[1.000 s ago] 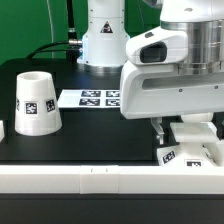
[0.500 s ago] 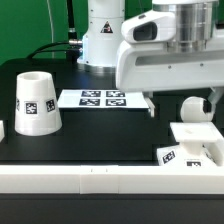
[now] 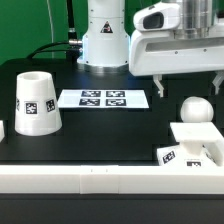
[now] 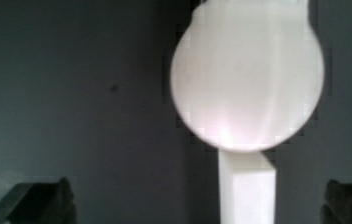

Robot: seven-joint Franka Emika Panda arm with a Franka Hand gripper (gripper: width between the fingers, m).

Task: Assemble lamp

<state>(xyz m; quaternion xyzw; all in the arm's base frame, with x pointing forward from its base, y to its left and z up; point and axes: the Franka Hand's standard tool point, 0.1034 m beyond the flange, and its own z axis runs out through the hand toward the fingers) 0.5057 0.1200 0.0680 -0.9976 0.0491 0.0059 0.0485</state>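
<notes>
— Where's the bulb (image 3: 195,110)?
— On its side on the table, behind the base.
— And the claw (image 3: 187,88)?
— Above the bulb, spread wide, gripping nothing. The shade (image 3: 35,100) stands well apart from the base, with bare table between them.

exterior view wide, wrist view close; both show the bulb (image 3: 194,110) (image 4: 244,75)

Bulb (image 4: 244,80) blurred in wrist view, top cut off, base (image 3: 200,135) clipped at ext. view's right edge

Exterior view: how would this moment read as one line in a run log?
tool open, empty, above bulb | bulb lying on table behind base, exterior view's right | shade apart, exterior view's left
</notes>
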